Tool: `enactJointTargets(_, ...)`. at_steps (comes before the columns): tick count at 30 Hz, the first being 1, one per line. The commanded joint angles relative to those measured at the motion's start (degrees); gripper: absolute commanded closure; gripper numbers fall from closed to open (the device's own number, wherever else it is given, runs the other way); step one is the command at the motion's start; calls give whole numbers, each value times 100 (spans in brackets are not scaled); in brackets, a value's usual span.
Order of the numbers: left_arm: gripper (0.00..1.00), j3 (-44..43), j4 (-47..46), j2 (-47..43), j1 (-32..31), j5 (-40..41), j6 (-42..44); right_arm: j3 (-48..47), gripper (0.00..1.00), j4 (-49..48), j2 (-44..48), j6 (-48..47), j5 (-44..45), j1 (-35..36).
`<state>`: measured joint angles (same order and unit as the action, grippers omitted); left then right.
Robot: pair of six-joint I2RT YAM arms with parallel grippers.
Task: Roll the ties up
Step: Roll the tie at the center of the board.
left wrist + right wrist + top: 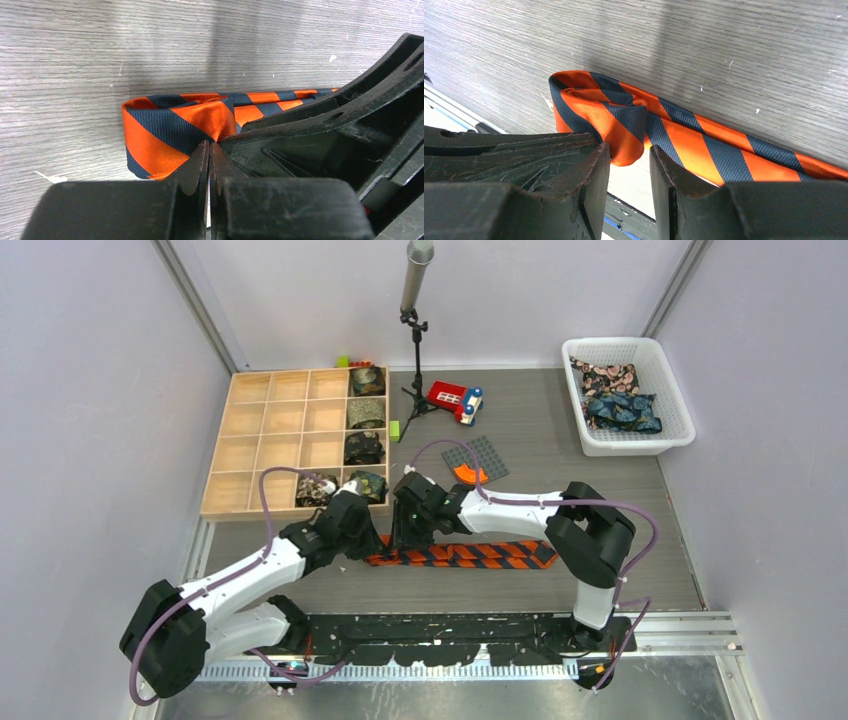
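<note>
Striped tie is lying low centre by the counter's front edge, only its left end folded. Upper left, five rolls are sitting in the tray. We are pinching the fold with the left tool; the right tool is gaping around it. Rightward, bare counter is leaving room; basket ties are waiting.

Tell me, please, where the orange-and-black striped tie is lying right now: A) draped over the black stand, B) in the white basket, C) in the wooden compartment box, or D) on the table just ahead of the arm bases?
D: the striped tie lies stretched across the table, its left end folded over.
</note>
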<state>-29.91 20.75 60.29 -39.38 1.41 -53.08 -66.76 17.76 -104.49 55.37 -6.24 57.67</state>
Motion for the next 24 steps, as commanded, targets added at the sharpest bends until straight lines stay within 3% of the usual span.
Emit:
enactJointTargets(1, 100, 68, -299, -160, -27, -115, 120, -165, 59, -397, 104, 41, 38, -9)
enactJointTargets(4, 100, 105, -325, -229, -27, -115, 148, -174, 63, -450, 37, 52, 12, -12)
enactJointTargets(9, 100, 95, -315, -349, -31, -279, 199, -23, 81, -660, -164, 158, -166, 1)
enactJointTargets(15, 97, 4, -160, -484, -32, -214, 233, 190, 84, -609, -77, 215, -46, 83)
enactJointTargets(17, 88, -78, -41, -533, -27, -185, 265, 245, 85, -598, -50, 232, -25, 104)
enactJointTargets(24, 27, -550, 1098, -946, -28, 640, 425, 367, 86, -606, -40, 246, 89, 182)
